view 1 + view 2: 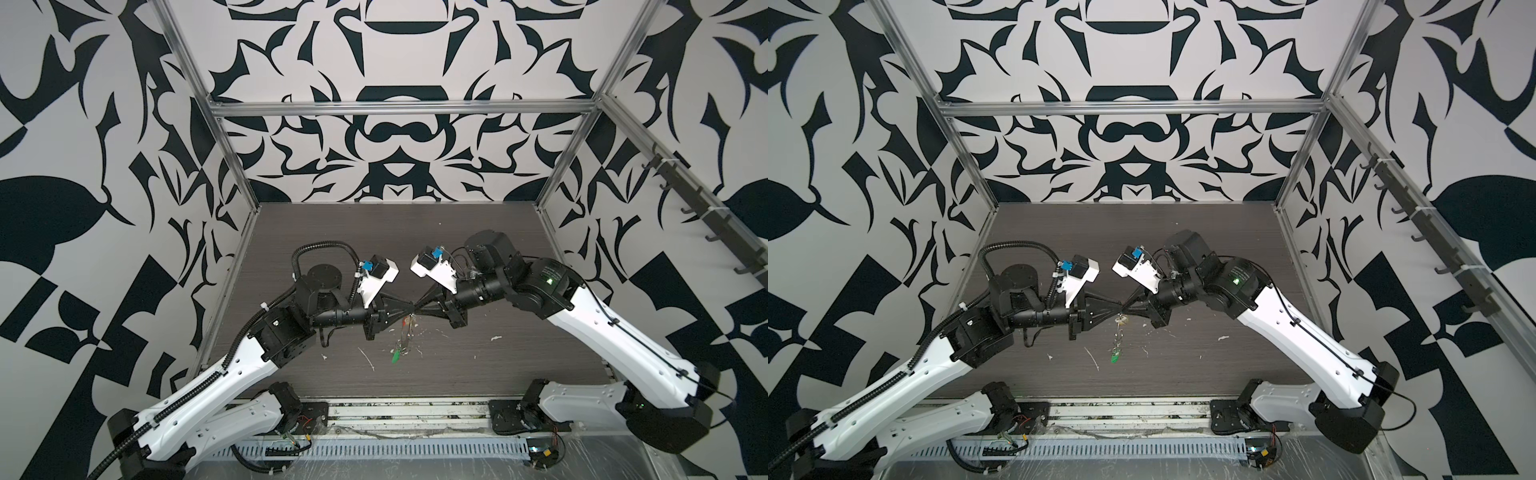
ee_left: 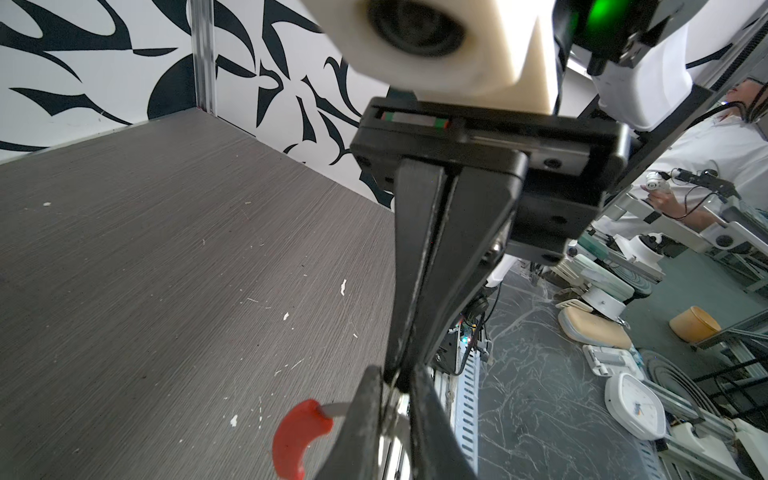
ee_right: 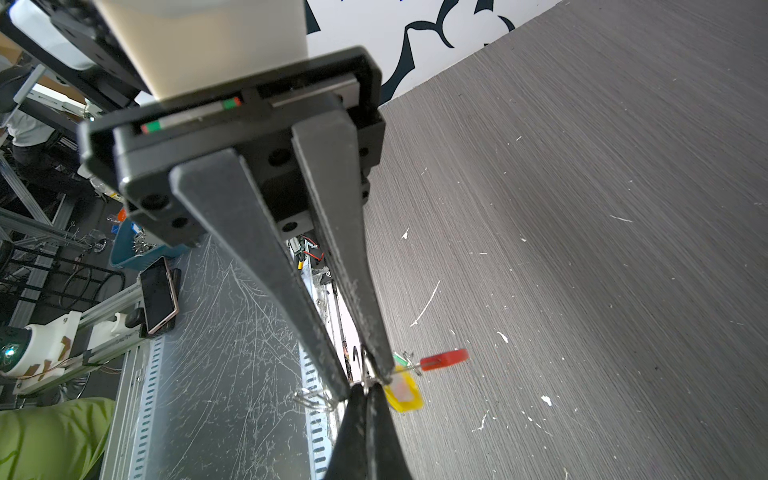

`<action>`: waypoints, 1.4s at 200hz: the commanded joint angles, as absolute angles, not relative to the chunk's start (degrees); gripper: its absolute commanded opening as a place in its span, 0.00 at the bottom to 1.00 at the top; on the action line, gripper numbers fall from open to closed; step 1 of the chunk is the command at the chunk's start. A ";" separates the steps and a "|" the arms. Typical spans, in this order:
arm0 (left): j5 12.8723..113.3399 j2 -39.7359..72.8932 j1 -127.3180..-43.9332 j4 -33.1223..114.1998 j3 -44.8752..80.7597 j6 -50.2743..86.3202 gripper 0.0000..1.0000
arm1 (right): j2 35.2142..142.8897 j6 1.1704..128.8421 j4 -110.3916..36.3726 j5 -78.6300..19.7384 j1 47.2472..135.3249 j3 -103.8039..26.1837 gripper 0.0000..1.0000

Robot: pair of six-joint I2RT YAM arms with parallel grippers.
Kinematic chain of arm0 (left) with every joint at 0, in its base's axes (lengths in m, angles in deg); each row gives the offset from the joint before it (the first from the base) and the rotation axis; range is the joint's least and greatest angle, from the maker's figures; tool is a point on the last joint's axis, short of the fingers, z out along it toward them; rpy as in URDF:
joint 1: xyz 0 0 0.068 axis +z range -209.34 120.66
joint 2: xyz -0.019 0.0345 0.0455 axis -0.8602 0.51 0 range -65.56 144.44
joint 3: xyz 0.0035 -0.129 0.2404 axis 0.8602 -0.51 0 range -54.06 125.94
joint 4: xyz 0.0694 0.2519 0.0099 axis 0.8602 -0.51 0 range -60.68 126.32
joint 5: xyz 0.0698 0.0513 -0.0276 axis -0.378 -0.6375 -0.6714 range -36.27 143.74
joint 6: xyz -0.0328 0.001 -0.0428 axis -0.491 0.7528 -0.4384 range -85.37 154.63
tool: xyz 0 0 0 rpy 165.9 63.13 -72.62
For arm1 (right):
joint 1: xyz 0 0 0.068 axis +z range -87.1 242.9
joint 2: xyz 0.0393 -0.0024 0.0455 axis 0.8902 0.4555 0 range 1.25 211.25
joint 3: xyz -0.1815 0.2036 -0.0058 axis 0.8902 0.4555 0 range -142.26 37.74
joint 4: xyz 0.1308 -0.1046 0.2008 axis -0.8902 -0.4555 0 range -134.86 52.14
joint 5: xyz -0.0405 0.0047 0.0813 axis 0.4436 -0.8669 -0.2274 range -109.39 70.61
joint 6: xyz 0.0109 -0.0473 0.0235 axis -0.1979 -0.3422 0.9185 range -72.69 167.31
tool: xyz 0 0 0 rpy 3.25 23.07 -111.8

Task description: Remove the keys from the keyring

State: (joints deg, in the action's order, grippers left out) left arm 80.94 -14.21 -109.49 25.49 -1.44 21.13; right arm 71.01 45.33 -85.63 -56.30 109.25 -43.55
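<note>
Faint keyring [image 1: 403, 338] hangs pinched between left gripper [image 1: 410, 310] and right gripper [image 1: 417, 309].

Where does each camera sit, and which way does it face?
Both top views: overhead, looking down on the table; both arms show.
Left wrist: on the left arm, facing the right tool past the left tool.
Right wrist: on the right arm, facing the left tool past the right tool.
Wrist views share the red sleeve.
</note>
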 commanded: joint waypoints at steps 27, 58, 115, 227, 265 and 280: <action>80.92 -13.97 -109.48 23.41 0.24 21.40 0.16 | 68.97 44.77 -82.51 -55.96 109.40 -45.42 0.00; 80.64 -14.32 -109.51 24.35 -0.18 20.89 0.06 | 68.94 44.91 -82.22 -56.22 109.34 -45.22 0.00; 73.90 -16.30 -109.59 32.86 -3.68 16.51 0.00 | 64.47 50.47 -71.62 -54.87 109.36 -39.62 0.21; 59.71 -22.68 -110.71 62.04 -15.57 11.25 0.00 | 52.78 69.14 -31.17 -39.17 109.39 -15.28 0.38; 56.41 -21.64 -111.01 59.84 -13.72 10.90 0.00 | 53.88 69.16 -30.12 -40.99 109.38 -15.86 0.43; 53.87 -21.54 -111.26 57.95 -12.86 10.32 0.00 | 53.80 68.91 -30.25 -40.52 109.40 -16.22 0.44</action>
State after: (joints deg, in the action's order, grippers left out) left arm 58.51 -21.56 -110.82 57.90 -15.34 11.67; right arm 53.92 68.26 -35.07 -41.11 109.19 -14.79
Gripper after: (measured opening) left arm 0.046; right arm 0.433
